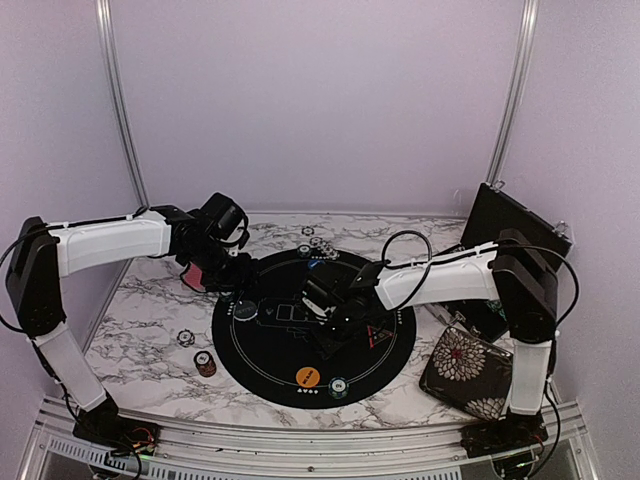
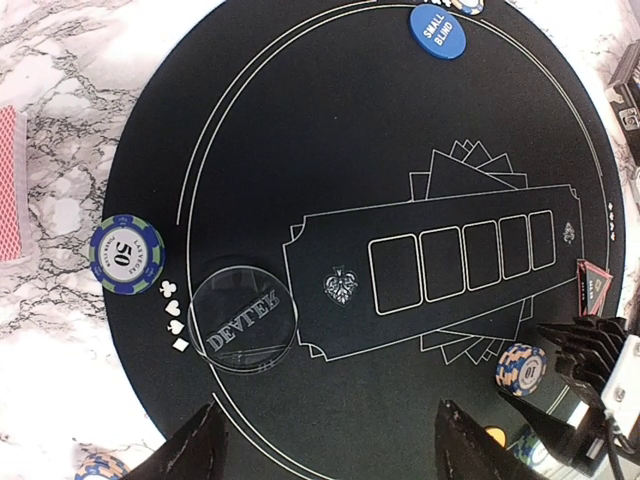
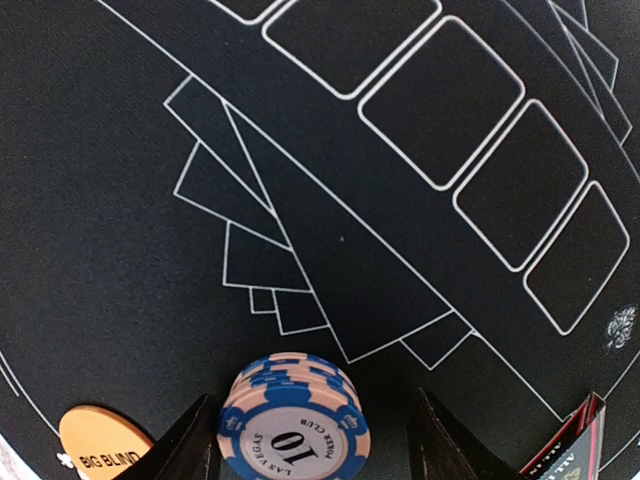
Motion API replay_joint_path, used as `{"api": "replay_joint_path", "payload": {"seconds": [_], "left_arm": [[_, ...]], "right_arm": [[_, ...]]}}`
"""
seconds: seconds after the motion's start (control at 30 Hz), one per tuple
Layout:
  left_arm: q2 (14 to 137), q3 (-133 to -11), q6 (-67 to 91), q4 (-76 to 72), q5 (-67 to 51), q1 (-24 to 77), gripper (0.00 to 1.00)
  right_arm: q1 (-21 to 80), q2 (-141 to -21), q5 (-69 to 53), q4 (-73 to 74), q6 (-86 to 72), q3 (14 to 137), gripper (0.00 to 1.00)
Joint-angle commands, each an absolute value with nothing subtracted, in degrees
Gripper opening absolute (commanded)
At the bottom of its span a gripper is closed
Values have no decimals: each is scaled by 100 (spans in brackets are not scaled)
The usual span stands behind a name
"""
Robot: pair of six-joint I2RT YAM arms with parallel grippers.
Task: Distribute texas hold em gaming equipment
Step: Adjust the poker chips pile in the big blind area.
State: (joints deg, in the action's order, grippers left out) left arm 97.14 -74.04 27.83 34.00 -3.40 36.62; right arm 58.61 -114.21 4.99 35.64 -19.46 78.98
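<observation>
A round black poker mat (image 1: 285, 350) lies in the middle of the table. In the right wrist view a pink-and-blue "10" chip stack (image 3: 293, 425) stands on the mat between my right gripper's (image 3: 312, 450) open fingers, with a gap on its right side. An orange "big blind" disc (image 3: 100, 445) lies to its left, and the red-edged triangle (image 3: 570, 445) to its right. My left gripper (image 2: 330, 445) hangs open above the mat near a clear "dealer" disc (image 2: 243, 317) and holds nothing. A "50" chip (image 2: 125, 255), the blue "small blind" disc (image 2: 437, 30) and red-backed cards (image 2: 10, 185) also show.
A floral pouch (image 1: 465, 370) lies at the right front, and a black case (image 1: 510, 225) leans at the back right. Chip stacks sit off the mat at the left front (image 1: 206, 362) and at the back (image 1: 318, 243). A chip (image 1: 339, 385) stack rests beside the orange disc (image 1: 307, 377).
</observation>
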Motion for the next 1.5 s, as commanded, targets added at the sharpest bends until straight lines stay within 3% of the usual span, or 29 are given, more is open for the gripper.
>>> {"api": "replay_joint_path", "payload": {"seconds": [0.0,1.03,1.47], "left_arm": [[9608,-7336,2699,3264,-443,3604,73],[9760,-7183,2674,3145,-620,3603,72],[9825,-7141,2672,3092,-682,3604,72]], "right_arm": [[5888,-11557,577,3598,-2010,8146,61],[6046,-11662,845,3869,-2157,8044,50],[6122,-11693,1007,3996,-2323,7962,37]]}}
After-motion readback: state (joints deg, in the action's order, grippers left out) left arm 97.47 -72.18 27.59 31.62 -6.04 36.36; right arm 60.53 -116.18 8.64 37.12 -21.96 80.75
